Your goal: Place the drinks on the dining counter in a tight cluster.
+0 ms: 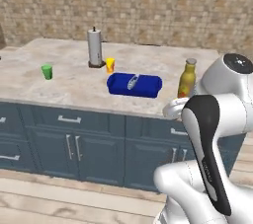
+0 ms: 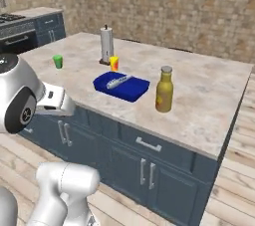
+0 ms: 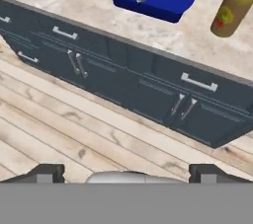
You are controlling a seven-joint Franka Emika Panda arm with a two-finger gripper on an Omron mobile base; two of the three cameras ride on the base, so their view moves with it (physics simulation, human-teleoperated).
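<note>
Hand view shows the gripper (image 3: 126, 171), fingers wide apart and holding nothing, hanging over the floor short of the dining counter (image 3: 163, 35), with the upright yellow bottle (image 3: 232, 8) ahead beyond the near edge, beside the blue tray (image 3: 170, 1).

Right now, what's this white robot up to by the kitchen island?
It is not handling anything yet. Its tool hangs open over the wooden floor in front of the beige marble-topped island with dark blue cabinets, holding nothing. On the island stand a tall mustard-yellow bottle with a grey cap, a blue tray with a small clear bottle lying in it, a small yellow cup, a green cup and a paper-towel roll.
</note>
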